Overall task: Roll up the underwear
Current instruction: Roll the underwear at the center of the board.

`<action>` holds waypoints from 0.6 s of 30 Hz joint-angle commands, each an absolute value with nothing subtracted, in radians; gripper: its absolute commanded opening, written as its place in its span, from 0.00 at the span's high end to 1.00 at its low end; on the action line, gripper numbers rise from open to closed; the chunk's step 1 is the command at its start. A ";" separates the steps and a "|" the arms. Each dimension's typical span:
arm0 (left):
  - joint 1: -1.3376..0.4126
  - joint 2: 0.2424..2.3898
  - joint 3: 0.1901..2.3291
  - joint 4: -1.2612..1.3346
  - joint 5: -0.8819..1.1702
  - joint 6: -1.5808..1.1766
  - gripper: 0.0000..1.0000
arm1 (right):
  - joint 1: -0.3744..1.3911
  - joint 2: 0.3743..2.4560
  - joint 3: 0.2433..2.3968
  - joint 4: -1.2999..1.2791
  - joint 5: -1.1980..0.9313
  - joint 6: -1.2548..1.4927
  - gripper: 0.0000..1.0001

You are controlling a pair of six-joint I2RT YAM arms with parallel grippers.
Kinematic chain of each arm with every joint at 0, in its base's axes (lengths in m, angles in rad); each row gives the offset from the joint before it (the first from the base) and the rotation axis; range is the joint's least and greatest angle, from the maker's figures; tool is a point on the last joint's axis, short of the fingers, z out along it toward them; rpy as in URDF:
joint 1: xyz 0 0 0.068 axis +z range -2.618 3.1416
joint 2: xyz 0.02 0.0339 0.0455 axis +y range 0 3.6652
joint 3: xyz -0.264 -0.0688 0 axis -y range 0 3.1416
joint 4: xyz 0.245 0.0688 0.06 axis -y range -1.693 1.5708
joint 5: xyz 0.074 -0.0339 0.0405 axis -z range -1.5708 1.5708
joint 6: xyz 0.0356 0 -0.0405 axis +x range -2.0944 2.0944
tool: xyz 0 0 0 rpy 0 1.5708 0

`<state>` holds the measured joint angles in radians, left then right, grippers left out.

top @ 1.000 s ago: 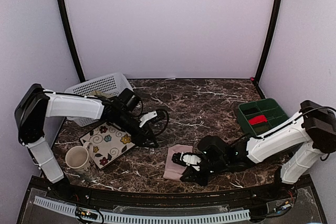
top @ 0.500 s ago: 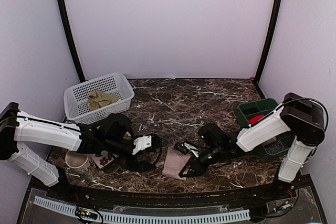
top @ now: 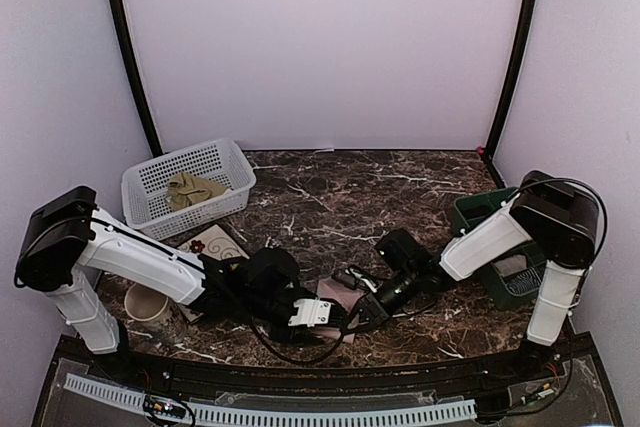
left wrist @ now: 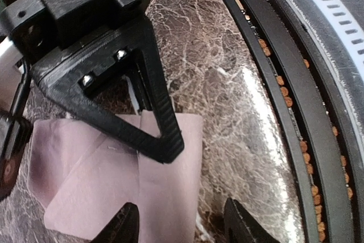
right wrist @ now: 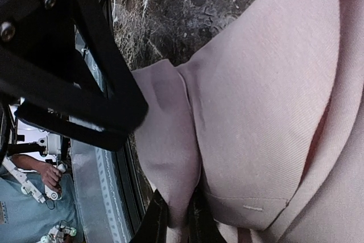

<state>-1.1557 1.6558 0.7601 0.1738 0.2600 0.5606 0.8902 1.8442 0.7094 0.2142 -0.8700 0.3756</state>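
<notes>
The dusty pink underwear lies folded on the marble near the front edge, seen close up as pink underwear and as pink underwear. My right gripper is shut on a fold at its near edge, and the pinch shows at the right gripper. My left gripper stands open just left of it; in the left wrist view the left gripper straddles the cloth's edge without squeezing it. The olive-khaki underwear lies crumpled in the white basket.
A floral plate and a cream cup sit at front left, partly under the left arm. A green bin stands at the right. The black front rail runs close beside the cloth.
The left arm swung from the plate down to the front centre beside the pink underwear, uncovering the basket. The right gripper kept its hold and shifted a little.
</notes>
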 commanded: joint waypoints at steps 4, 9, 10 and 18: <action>-1.163 1.759 0.841 0.176 0.230 0.651 0.58 | 0.856 1.900 0.753 0.085 -0.823 0.303 1.00; -1.163 1.766 0.834 0.095 0.235 0.631 0.76 | 0.847 1.884 0.785 0.057 -0.793 0.266 0.95; -1.163 1.765 0.834 0.074 0.242 0.619 0.79 | 0.847 1.869 0.785 0.059 -0.774 0.261 0.91; -1.159 1.769 0.880 -0.088 0.358 0.449 0.88 | 0.848 1.612 0.739 0.067 -0.519 0.179 0.59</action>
